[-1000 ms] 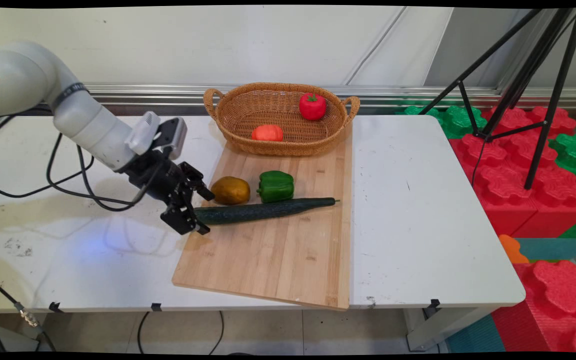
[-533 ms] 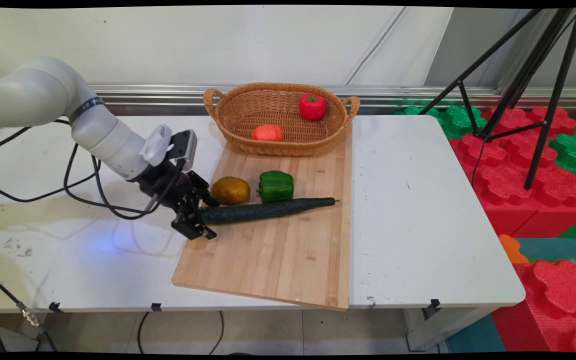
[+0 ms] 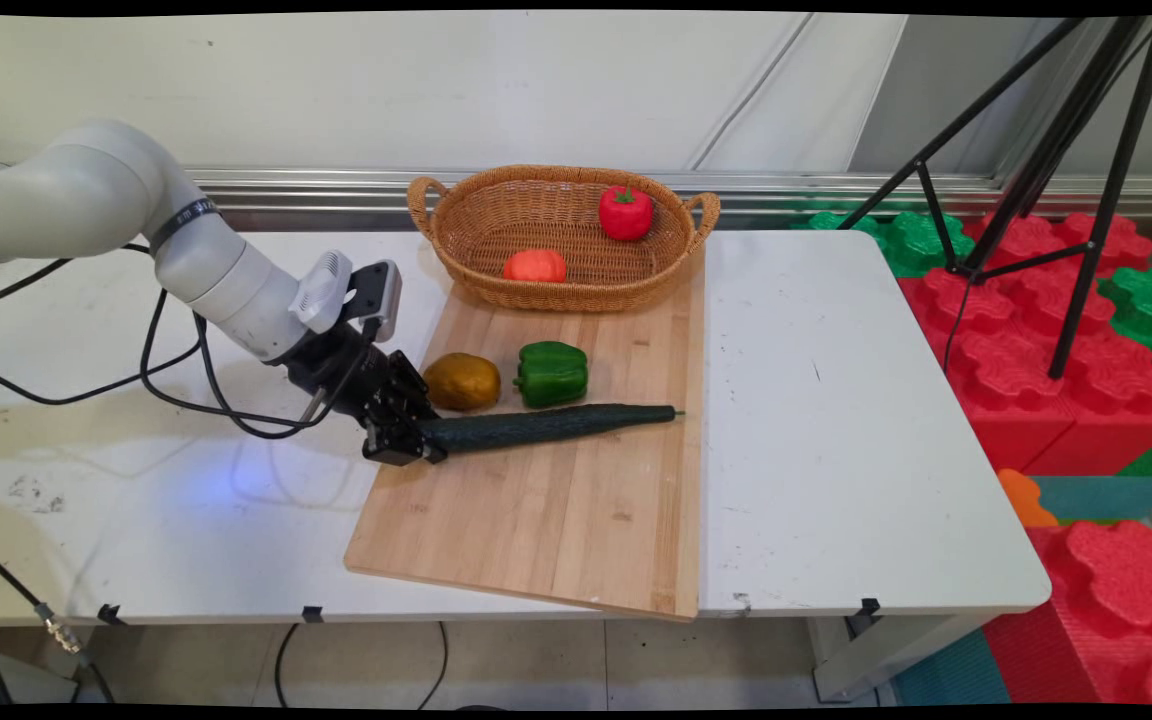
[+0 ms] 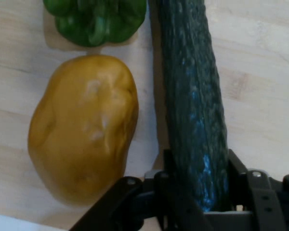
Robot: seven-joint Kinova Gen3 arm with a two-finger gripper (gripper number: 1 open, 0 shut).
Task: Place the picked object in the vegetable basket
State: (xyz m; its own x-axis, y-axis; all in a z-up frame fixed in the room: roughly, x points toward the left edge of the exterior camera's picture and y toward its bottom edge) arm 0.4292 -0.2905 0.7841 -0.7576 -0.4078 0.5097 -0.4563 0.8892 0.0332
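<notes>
Gripper: the black gripper (image 3: 414, 440) is low at the cutting board's left edge, clamped tight on the blunt end of the cucumber (image 3: 546, 426); in the hand view the gripper (image 4: 197, 192) shows a finger (image 4: 169, 185) pressed against each side of the dark green skin.
Cucumber: the cucumber (image 4: 195, 96) lies along the middle of the cutting board (image 3: 576, 500), its thin tip out near the board's right edge, its thick end pinched at the left edge.
Potato: the brown potato (image 3: 461, 381) sits just beside the gripper, on the board's far-left part, close to the cucumber; in the hand view the potato (image 4: 84, 127) shows a narrow strip of wood between the two.
Green pepper: the green pepper (image 3: 551, 373) is just to the right of the potato, on the far side of the cucumber; only its lower lobes (image 4: 94, 19) show in the hand view.
Basket: the wicker basket (image 3: 676, 250) stands at the board's far edge, against the table's far side, with a red pepper (image 3: 625, 212) and an orange vegetable (image 3: 534, 266) inside.
Table: the white table (image 3: 836, 420) carries the board across its middle.
Off the table: red and green foam blocks (image 3: 1076, 330) and a black tripod (image 3: 1056, 150) past the right edge.
</notes>
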